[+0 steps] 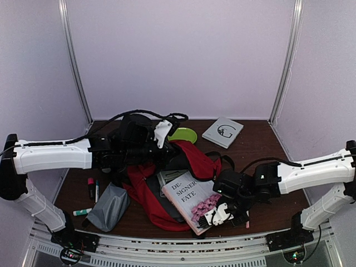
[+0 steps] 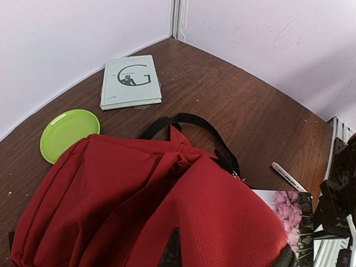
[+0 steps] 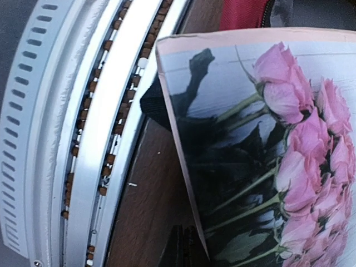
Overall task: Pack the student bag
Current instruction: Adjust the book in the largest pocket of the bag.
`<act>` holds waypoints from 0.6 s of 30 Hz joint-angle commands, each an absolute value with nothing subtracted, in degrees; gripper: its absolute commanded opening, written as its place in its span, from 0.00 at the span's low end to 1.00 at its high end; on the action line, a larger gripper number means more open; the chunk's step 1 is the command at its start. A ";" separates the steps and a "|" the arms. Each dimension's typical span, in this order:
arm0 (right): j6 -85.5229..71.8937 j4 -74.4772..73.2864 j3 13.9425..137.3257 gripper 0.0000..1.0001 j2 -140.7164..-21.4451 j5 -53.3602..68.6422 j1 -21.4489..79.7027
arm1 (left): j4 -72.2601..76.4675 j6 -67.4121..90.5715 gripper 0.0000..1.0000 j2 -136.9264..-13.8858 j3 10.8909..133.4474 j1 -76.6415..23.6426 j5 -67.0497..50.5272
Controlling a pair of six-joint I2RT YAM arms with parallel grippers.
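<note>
Left gripper (image 1: 162, 139): the jaws are apart; a thick bulge of red fabric appears to be between them and held up near the bag's top.
Right gripper (image 1: 221, 214): the jaws are drawn together at the near corner of the book (image 1: 189, 203), whose rose-printed cover appears to be clamped between them.
Student bag (image 2: 139, 194): it is slumped at the middle of the table, between the two arms, with its black handle toward the back wall and the book lying partly in or on its mouth.
Handling of the bag: it is judged soft, limp and light while unfilled; sagging is to be expected wherever it is lifted.
Where to hold: the opening's hem beside the zipper, or the black top handle, is judged best, since loose cloth can slip out of the jaws.
Handling of the book: it is judged stiff, flat and heavier than the cloth, and it may snag on a collapsed mouth.
Surface: the dark wooden table (image 1: 261, 144) is judged smooth, so the bag can be dragged if pushed.
Around: a grey pouch (image 1: 108, 207) and markers (image 1: 90, 186) are seen to the left, a green plate (image 1: 183, 134) and a second book (image 1: 222, 132) behind.
Room: pale walls close it on three sides.
</note>
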State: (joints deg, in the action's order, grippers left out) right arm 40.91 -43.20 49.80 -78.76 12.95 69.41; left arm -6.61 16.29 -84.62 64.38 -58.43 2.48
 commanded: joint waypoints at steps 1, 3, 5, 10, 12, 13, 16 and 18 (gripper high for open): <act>38.53 -34.31 52.12 0.00 -81.49 5.17 69.61 | -5.21 16.99 0.00 -84.12 65.96 -59.63 0.06; 37.59 -31.58 53.37 0.00 -83.14 2.65 69.60 | -5.71 16.76 0.00 -84.02 65.84 -60.15 0.04; 36.80 -29.65 55.14 0.00 -85.28 0.20 69.41 | -6.17 16.78 0.00 -84.02 65.56 -60.45 0.07; 33.98 -27.25 60.26 0.00 -91.35 -2.89 68.31 | -6.17 17.22 0.00 -82.82 64.23 -61.12 0.45; 33.24 -26.28 61.58 0.00 -93.07 -2.75 67.67 | -6.15 17.23 0.00 -81.83 63.63 -61.38 0.74; 33.33 -25.80 61.99 0.00 -94.12 -2.96 67.39 | -6.11 17.18 0.00 -81.44 63.37 -61.49 0.94; 33.71 -24.38 63.60 0.00 -96.60 -4.45 66.11 | -5.89 16.99 0.00 -80.34 62.66 -61.65 1.38; 33.60 -23.85 65.21 0.00 -98.38 -6.29 64.89 | -5.89 16.57 0.00 -79.72 62.54 -61.62 1.41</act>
State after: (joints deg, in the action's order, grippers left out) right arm 35.05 -27.59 62.06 -95.85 -0.40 67.35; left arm -8.08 16.49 -82.50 63.26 -61.14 1.34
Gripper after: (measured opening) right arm 0.009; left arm 0.017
